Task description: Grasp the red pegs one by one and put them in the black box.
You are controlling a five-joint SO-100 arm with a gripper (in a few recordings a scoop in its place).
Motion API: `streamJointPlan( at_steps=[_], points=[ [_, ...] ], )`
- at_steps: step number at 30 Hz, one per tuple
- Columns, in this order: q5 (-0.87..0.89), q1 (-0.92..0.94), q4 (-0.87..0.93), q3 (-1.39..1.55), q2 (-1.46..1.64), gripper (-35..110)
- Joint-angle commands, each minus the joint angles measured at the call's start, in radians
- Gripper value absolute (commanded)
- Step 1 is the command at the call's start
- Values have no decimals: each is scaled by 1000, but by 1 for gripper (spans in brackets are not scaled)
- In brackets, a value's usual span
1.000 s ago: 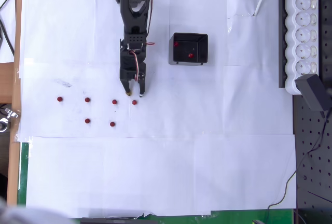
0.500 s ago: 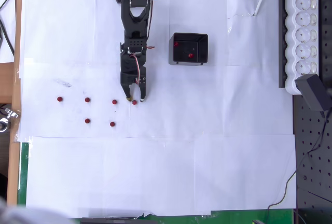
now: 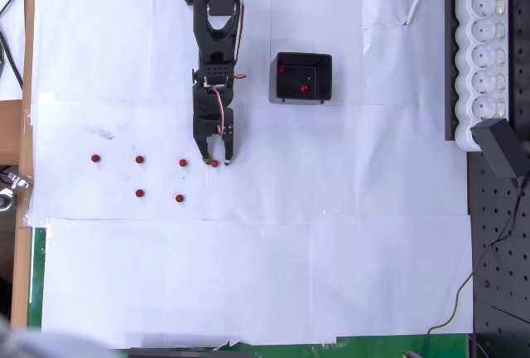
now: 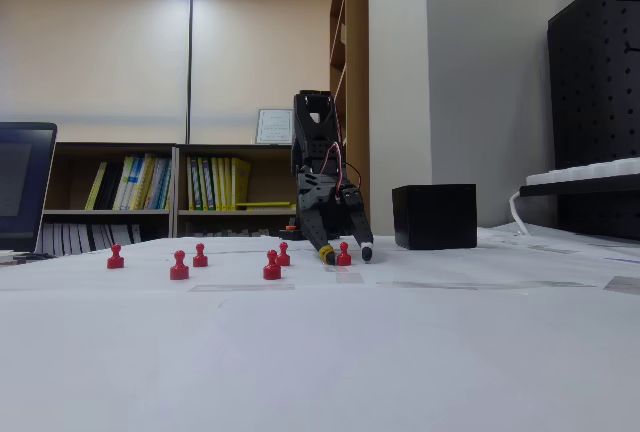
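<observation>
Overhead view: black gripper [image 3: 214, 160] reached down at frame centre-left, fingers parted, straddling one red peg [image 3: 214, 162], not yet clamped. Five more red pegs [image 3: 139, 159] dotted paper to left. Black box [image 3: 303, 77] sat upper right of gripper, two pegs inside. Step: grasping. Next likely: close fingers, lift, carry to box.

In the fixed view the black box [image 4: 434, 216] hides its own contents (opaque walls); beside it, the power strip [image 4: 585, 175] is cut off by the right edge
</observation>
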Motion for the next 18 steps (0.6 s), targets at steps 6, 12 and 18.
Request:
streamJointPlan(
  at_steps=[6, 12, 18],
  points=[
    [-2, -8, -58, 54, 34, 14],
    [0, -5, -58, 58, 35, 10],
    [-2, -2, -52, 58, 32, 2]
  ],
)
